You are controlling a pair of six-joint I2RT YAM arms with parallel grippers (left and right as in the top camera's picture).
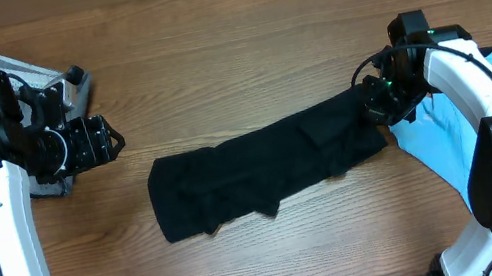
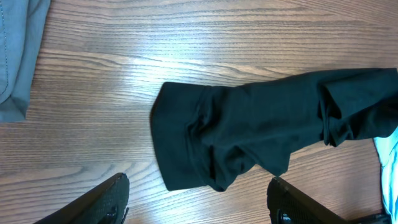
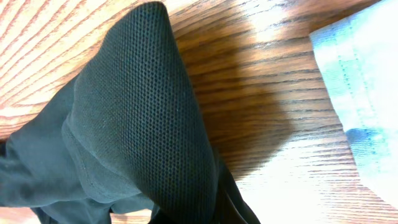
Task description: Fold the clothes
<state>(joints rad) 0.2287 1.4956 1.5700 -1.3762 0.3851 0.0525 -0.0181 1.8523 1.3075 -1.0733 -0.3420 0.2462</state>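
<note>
Bunched black T-shirt lies across a wooden table. Right gripper is clamped on the shirt's right end. Left gripper, jaws spread, hovers left of the shirt. Light blue T-shirt lies at its right.

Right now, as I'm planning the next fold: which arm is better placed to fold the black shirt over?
Right. The right gripper is shut on the shirt at its end, while the left gripper hangs open, apart from it.
</note>
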